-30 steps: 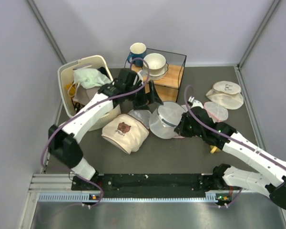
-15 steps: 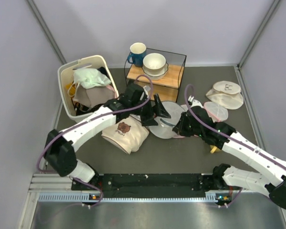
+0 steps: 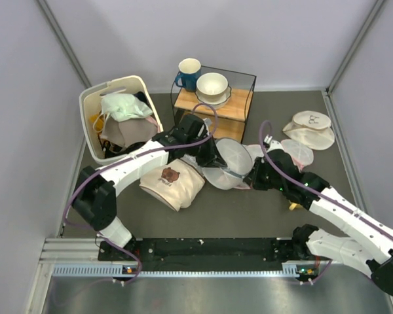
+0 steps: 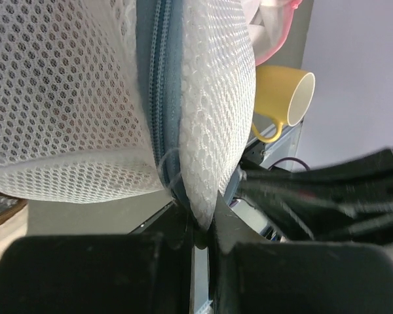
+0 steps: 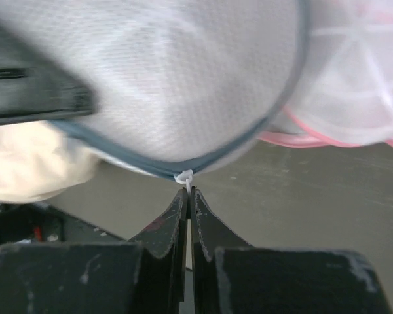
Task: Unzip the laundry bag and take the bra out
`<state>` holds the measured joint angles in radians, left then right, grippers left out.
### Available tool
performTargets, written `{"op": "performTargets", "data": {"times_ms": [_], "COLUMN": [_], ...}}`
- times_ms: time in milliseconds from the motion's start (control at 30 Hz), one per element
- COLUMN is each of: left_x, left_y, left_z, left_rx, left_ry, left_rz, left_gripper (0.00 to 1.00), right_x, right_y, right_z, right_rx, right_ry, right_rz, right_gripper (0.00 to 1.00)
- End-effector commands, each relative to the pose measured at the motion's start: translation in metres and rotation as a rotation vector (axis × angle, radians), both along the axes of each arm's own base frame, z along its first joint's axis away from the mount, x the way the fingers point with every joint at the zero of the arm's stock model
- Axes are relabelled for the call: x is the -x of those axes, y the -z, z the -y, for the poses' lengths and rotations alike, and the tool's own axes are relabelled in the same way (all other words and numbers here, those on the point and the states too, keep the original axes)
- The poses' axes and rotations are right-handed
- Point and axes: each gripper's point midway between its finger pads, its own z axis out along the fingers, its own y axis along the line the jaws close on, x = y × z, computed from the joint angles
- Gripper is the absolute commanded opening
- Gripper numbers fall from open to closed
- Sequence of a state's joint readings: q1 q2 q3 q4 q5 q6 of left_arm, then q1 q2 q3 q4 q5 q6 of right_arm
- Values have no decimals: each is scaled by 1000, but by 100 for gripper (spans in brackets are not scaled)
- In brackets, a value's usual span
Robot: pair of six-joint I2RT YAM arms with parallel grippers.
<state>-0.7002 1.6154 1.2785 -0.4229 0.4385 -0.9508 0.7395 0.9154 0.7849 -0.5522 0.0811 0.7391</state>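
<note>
Dark grey table (image 3: 203, 216) carries the laundry bag (image 3: 234, 159) near its middle, held between the two grippers, with a beige bear-print cloth (image 3: 171, 183) just beside it and a pink-trimmed mesh bag (image 3: 296, 152) on its other side. The left gripper (image 4: 198, 222) is clenched on the white mesh rim next to the blue-grey zip (image 4: 154, 98), whose teeth are joined there. The right gripper (image 5: 187, 196) is pinched tightly on the small white zip pull (image 5: 184, 176) at the opposite edge of the bag.

White-shelled arms (image 3: 128, 163), black joints (image 3: 93, 201), purple cables (image 3: 71, 196).
</note>
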Motion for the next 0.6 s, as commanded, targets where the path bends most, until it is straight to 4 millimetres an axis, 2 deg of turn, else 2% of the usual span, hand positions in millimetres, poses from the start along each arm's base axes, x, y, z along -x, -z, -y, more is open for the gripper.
{"op": "performTargets", "data": {"times_ms": [0, 100, 233, 333, 367, 400, 433, 467, 500, 533, 567], "left_x": [-13, -13, -16, -24, -30, -29, -29, -30, -27, -30, -28], "left_y": [-26, -29, -34, -34, -43, -41, -46, -60, -63, -67, -81], "left_z": [-21, -24, -22, -25, -22, -27, -27, -30, -34, -40, -48], "left_rx": [-1, -7, 23, 4, -2, -45, -54, -53, -71, -101, -104], "left_ry": [16, 41, 112, 153, 158, 156, 153, 140, 132, 96, 66], "left_rz": [107, 123, 133, 159, 187, 186, 203, 244, 250, 275, 306], "left_gripper": [0, 0, 0, 0, 1, 12, 51, 70, 92, 99, 99], "right_x": [-2, -3, -2, -2, -2, -3, -2, -5, -7, -7, -10], "right_y": [34, 21, 18, 9, 2, -1, -6, -13, -13, -16, -22], "right_z": [45, 45, 51, 48, 44, 40, 33, 27, 24, 20, 15], "right_rx": [126, 114, 145, 117, 86, 67, 34, -4, -14, -28, -60], "right_ry": [67, 50, 55, 49, 51, 49, 33, 46, 51, 52, 64], "right_rz": [-32, 12, 16, 31, 34, 29, 23, 23, 10, -1, -4], "right_gripper": [0, 0, 0, 0, 0, 0, 0, 0, 0, 0, 0]}}
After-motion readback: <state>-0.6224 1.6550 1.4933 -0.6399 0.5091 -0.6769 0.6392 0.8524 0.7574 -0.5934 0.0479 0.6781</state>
